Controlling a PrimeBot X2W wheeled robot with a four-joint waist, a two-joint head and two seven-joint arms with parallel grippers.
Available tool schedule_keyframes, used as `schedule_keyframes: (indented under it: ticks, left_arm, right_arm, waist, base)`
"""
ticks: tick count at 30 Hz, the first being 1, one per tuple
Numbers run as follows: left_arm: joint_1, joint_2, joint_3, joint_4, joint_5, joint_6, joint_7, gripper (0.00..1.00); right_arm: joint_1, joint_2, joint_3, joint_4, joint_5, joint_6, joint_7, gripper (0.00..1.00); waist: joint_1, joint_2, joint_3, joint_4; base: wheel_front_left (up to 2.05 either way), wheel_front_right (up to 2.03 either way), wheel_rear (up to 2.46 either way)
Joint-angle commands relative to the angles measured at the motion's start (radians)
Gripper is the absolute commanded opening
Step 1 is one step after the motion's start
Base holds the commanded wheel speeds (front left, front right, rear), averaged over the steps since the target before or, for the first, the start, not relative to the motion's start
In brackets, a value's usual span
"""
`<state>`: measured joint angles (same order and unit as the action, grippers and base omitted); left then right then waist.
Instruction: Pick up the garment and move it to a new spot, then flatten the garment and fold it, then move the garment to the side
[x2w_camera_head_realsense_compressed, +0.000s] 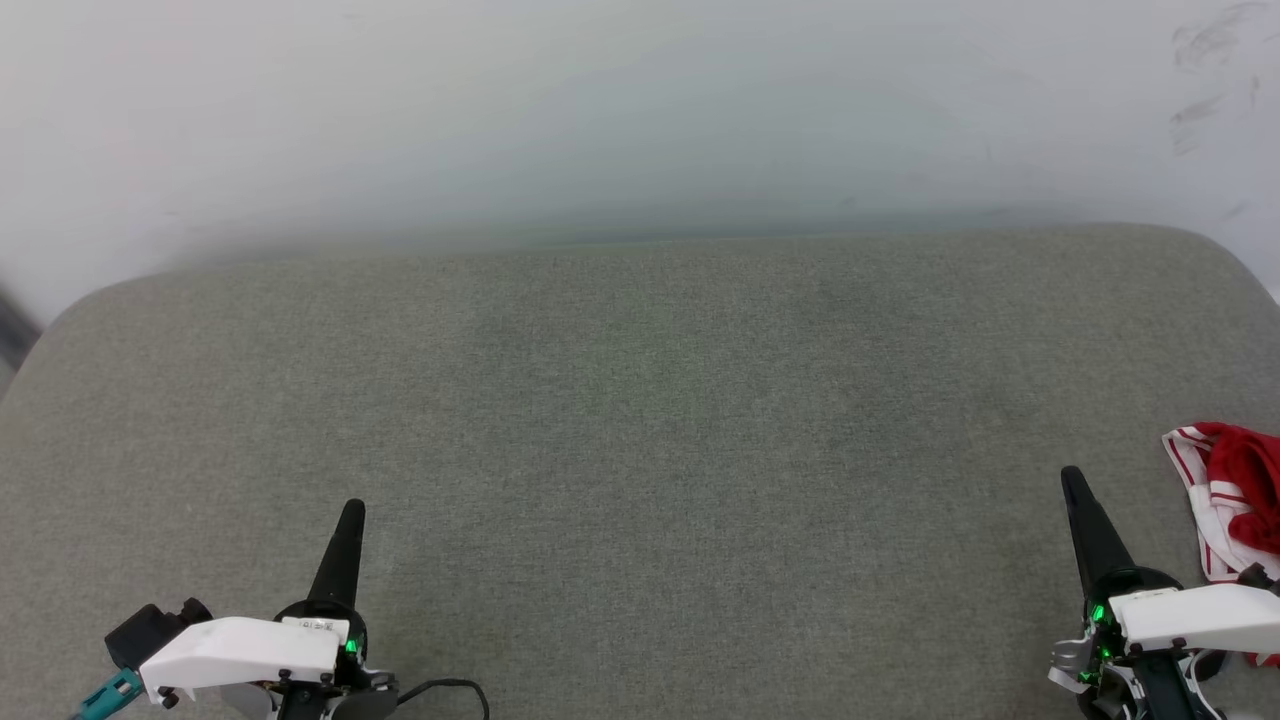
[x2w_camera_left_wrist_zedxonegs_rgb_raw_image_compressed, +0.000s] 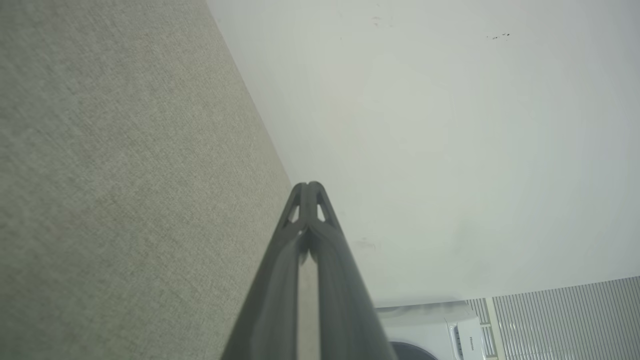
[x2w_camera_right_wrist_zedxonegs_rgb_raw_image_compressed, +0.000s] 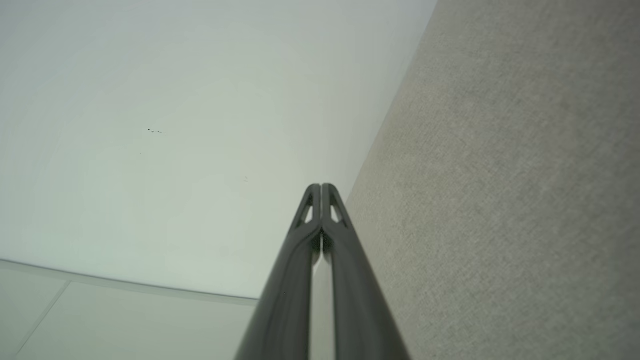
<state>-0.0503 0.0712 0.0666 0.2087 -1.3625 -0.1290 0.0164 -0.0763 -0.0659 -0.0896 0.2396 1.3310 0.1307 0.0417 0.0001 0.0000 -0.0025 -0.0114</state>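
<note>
Left hand (x2w_camera_head_realsense_compressed: 352, 510) and right hand (x2w_camera_head_realsense_compressed: 1072, 480) both pinched shut, empty. Shirt (x2w_camera_head_realsense_compressed: 1235, 490) lies bunched just beside right hand, outboard; I'd open wide, grab a thick fold.

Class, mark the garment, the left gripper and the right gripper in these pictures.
garment (x2w_camera_head_realsense_compressed: 1243, 470): head view, red bunched cloth.
left gripper (x2w_camera_head_realsense_compressed: 352, 510): head view, tip of shut fingers.
right gripper (x2w_camera_head_realsense_compressed: 1072, 476): head view, tip of shut fingers.
</note>
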Motion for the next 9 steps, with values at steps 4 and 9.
schedule_keyframes:
  ticks: [4,9]
  left_arm:
    - [-0.027,0.002,0.006,0.003,-0.048,-0.002,0.016,0.00]
    - [-0.032,0.001,0.009,0.009,-0.087,-0.002,0.026,0.00]
  right_arm:
    - [-0.022,0.005,-0.007,-0.002,0.051,0.000,0.013,0.00]
    - [-0.026,0.007,-0.010,-0.001,0.090,0.000,0.024,0.00]
  waist:
    - [-0.0001,0.0000,0.001,0.001]
    - [-0.0001,0.0000,0.001,0.003]
  base:
    - [0.00,0.00,0.00]
    - [0.00,0.00,0.00]
